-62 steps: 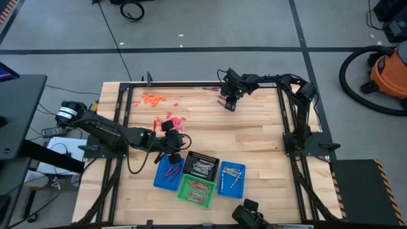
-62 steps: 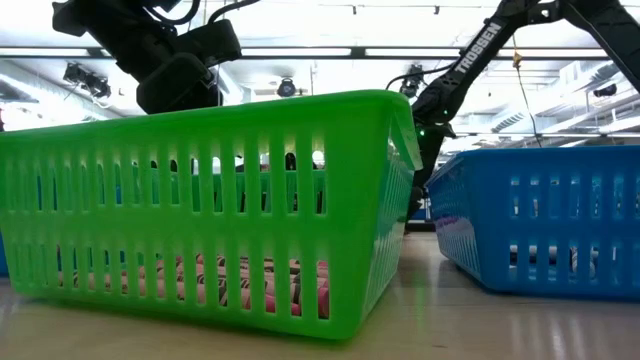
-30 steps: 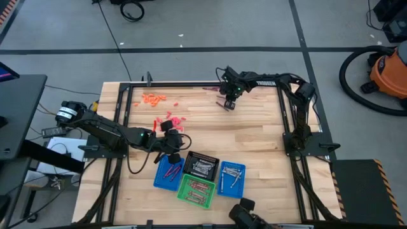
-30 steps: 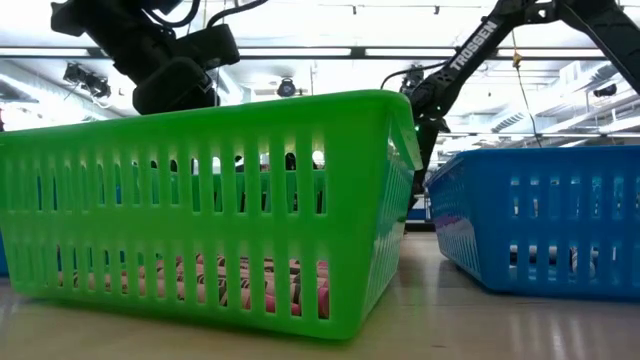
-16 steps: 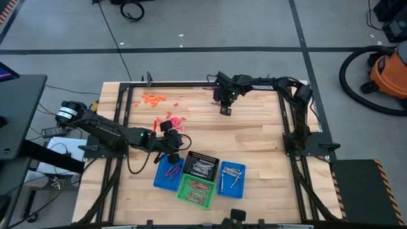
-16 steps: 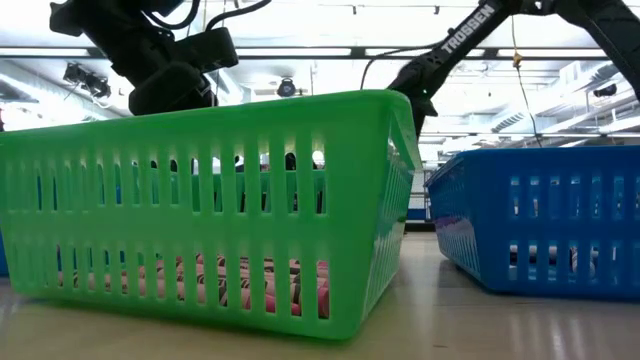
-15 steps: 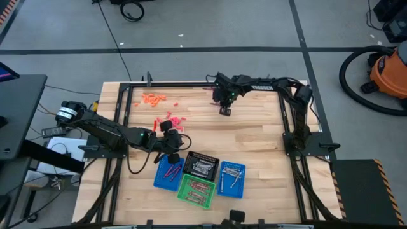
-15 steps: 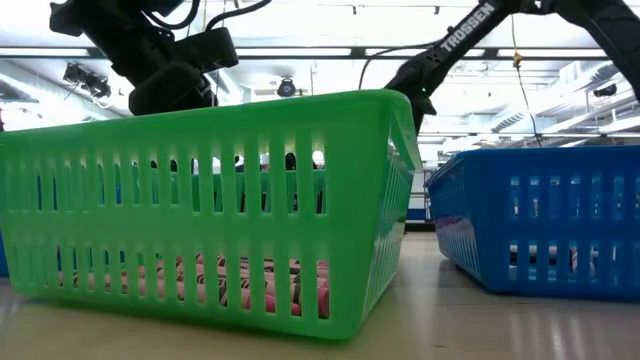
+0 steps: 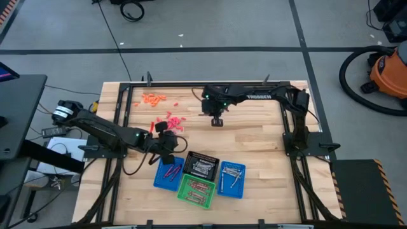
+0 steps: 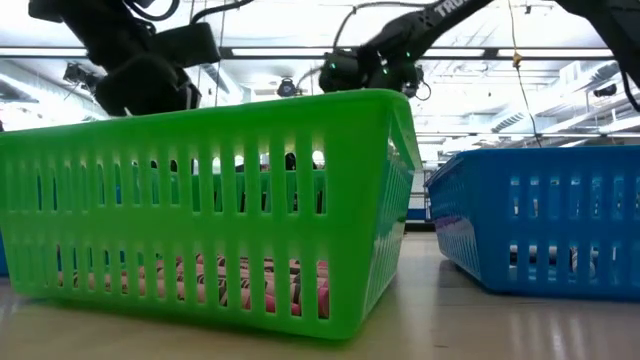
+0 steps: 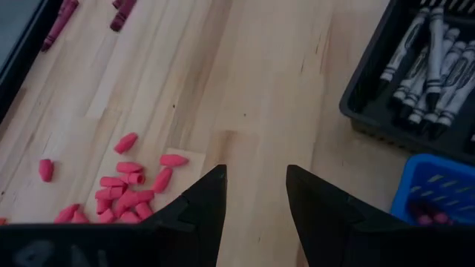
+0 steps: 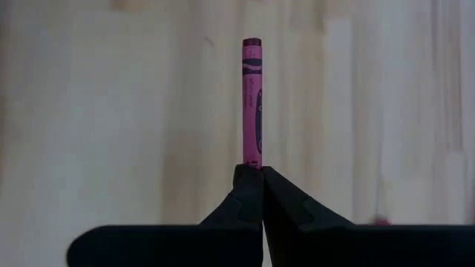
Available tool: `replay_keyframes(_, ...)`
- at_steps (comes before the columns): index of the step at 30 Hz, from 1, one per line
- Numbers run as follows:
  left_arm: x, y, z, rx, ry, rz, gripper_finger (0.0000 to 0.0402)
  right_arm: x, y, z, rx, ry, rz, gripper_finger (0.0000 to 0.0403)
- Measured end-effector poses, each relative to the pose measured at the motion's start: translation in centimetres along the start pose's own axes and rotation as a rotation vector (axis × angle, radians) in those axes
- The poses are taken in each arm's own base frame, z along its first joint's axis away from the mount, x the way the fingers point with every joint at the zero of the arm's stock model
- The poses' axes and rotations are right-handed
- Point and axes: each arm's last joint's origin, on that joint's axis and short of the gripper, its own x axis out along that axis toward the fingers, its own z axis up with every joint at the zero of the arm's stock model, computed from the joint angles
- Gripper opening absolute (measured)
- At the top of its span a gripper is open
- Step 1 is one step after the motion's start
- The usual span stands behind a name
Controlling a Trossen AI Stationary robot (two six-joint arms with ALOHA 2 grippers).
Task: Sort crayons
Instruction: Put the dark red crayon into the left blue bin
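While my right gripper (image 9: 217,121) hangs over the table's far middle in the high view, I should carry straight to the baskets (image 9: 199,173), clear of the red pile (image 9: 168,119) and the left gripper (image 9: 166,144). In the right wrist view it pinches a magenta crayon (image 12: 251,96) by one end, so I go gently. The left wrist view shows open, empty fingers (image 11: 203,209)

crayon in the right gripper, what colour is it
Magenta-pink crayon; best seen in the right wrist view.
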Motion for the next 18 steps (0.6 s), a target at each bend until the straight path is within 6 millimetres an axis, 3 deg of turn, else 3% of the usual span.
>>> replay_keyframes(8, -0.1, 0.1, 0.2, -0.016, -0.02, -0.005, 0.0153, -0.9, 4.6, 2.9, -0.121, -0.073, 0.029, 0.0009)
replay_keyframes(18, -0.1, 0.1, 0.7, -0.017, -0.071, 0.026, 0.0163, -1.2, 8.9, 4.5, -0.222, -0.146, 0.06, 0.0009)
